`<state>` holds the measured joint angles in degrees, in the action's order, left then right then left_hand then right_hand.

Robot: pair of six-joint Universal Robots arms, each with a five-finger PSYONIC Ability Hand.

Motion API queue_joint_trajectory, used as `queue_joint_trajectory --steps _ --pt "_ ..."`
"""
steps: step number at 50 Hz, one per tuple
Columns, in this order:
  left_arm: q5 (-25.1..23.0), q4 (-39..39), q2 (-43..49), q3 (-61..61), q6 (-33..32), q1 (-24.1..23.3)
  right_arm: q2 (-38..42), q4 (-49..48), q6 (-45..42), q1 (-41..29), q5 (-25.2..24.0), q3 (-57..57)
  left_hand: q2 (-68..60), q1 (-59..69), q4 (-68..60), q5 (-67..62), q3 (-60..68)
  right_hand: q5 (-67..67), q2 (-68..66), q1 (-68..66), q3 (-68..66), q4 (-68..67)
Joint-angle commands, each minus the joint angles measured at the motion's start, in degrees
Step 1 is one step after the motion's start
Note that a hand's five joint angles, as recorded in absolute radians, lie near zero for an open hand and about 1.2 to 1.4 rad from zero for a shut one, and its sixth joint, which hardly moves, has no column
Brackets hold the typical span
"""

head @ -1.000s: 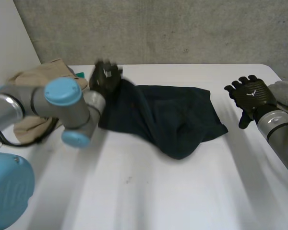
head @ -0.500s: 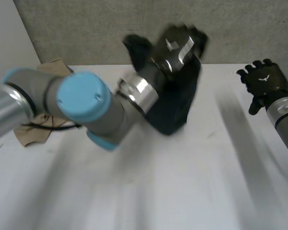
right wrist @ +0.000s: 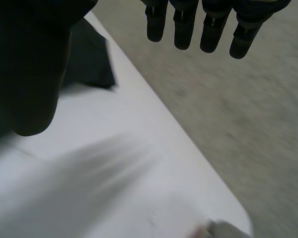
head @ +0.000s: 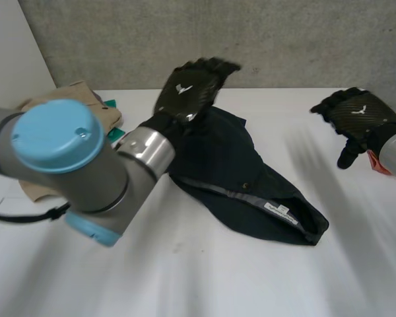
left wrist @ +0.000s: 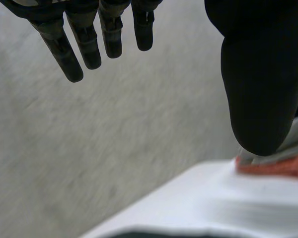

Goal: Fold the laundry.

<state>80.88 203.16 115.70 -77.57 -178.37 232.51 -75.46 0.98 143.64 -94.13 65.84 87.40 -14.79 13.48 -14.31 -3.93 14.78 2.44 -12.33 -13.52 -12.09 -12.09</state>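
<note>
A dark navy garment (head: 251,178) lies doubled over in the middle of the white table (head: 185,277), its hem with a small label facing the front right. My left hand (head: 191,82) hovers open above the garment's far left part, fingers (left wrist: 84,44) straight and apart from the thumb (left wrist: 258,89), holding nothing. My right hand (head: 356,119) is raised open over the table's right side, apart from the garment. In the right wrist view its fingers (right wrist: 213,25) are straight, and a corner of the dark garment (right wrist: 89,59) lies beyond its thumb.
A tan cloth (head: 66,105) is heaped at the table's back left, with a teal item (head: 115,135) beside it. A red item (head: 381,162) lies near my right wrist, also the red item (left wrist: 278,166) past the left thumb. A grey wall (head: 251,39) stands behind the table.
My left hand swung the garment's left edge up and over to the right, then opened and let go. The garment now lies folded over itself. My right hand shifted slightly.
</note>
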Motion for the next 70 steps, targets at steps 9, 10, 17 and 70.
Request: queue_joint_trajectory --steps 9,10,17,70 --pt "3.76 -2.86 2.06 -10.85 -16.13 6.89 -3.74 8.86 -16.81 -1.14 -8.27 10.94 -1.99 3.3 -2.46 -2.85 2.0 -2.44 2.33 3.52 2.09 2.09" --pt "3.84 -2.77 3.03 -10.06 -16.48 7.42 -2.43 7.9 -15.94 -2.79 -7.14 11.12 -1.99 3.3 -2.46 -2.85 2.0 -2.44 2.33 3.52 2.09 2.09" --pt "3.32 -2.68 12.61 -0.22 -16.58 8.39 2.68 0.26 -11.28 -9.22 0.51 11.47 -2.32 3.63 -2.79 -3.18 2.33 -2.44 2.33 3.52 2.09 2.09" --pt "-3.28 9.8 20.37 23.28 -5.41 -0.14 -10.93 -0.76 -4.06 -3.96 1.34 12.44 -0.3 1.61 -0.77 -1.16 0.31 -2.44 2.33 3.52 2.09 2.09"
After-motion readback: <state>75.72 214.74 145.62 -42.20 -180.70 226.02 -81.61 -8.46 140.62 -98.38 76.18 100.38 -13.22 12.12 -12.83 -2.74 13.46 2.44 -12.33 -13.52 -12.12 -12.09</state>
